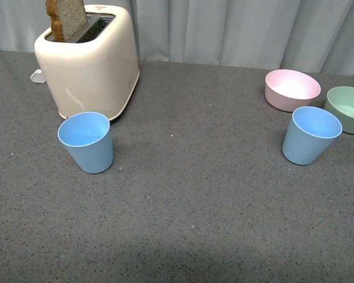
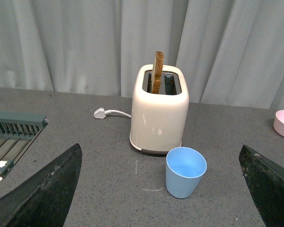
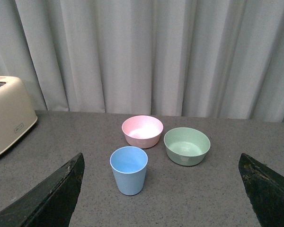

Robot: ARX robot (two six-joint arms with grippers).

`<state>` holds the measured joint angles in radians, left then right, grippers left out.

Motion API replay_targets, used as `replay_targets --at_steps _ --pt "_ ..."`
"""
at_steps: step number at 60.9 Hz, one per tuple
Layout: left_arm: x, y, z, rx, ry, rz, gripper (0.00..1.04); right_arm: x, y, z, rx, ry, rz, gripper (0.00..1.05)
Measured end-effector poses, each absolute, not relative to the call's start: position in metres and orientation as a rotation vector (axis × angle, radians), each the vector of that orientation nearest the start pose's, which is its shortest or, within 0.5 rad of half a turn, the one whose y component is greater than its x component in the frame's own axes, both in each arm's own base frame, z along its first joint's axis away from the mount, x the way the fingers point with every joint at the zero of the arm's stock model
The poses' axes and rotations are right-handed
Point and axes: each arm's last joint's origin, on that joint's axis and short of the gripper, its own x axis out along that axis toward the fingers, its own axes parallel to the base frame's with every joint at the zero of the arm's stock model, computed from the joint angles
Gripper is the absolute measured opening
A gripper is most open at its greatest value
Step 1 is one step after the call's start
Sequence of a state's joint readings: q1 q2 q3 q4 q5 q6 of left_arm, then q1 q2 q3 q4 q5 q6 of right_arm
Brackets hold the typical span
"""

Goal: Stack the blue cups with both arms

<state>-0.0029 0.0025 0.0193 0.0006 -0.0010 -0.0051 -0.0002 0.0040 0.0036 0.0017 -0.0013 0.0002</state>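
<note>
Black fingers [image 2: 42, 194] of my left gripper [image 2: 159, 149] and right gripper [image 3: 161, 156] gape wide, empty, seen only in the wrist views. Left blue cup [image 1: 87, 141] stands well in from the worktop's [image 1: 194, 224] left edge, just before the toaster [image 1: 88, 65]; right blue cup [image 1: 311, 134] well in from its right edge, beside the pink bowl [image 1: 292, 88]. My front view crops the toast [image 1: 65, 17] and green bowl [image 1: 348, 109]; wrist views show both whole.

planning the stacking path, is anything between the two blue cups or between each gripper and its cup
Nothing visible. Bare table lies between the left blue cup and the right blue cup; the toaster, pink bowl and green bowl stand farther back. The left gripper and right gripper are open, with only table before their cups.
</note>
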Motion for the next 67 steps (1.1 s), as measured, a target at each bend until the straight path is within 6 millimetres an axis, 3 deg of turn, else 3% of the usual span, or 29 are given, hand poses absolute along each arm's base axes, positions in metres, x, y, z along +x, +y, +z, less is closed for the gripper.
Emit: replay_targets --at_steps 62,67 --pt "0.0966 -0.0002 0.1699 -0.005 -0.017 -0.002 0.98 0.0977 0.0 0.1646 0.001 -0.001 0.001 0.95" --pt "0.0986 -0.0009 0.1687 -0.063 0.187 0.132 0.98 0.0977 0.0 0.1646 0.0 -0.001 0.001 0.95"
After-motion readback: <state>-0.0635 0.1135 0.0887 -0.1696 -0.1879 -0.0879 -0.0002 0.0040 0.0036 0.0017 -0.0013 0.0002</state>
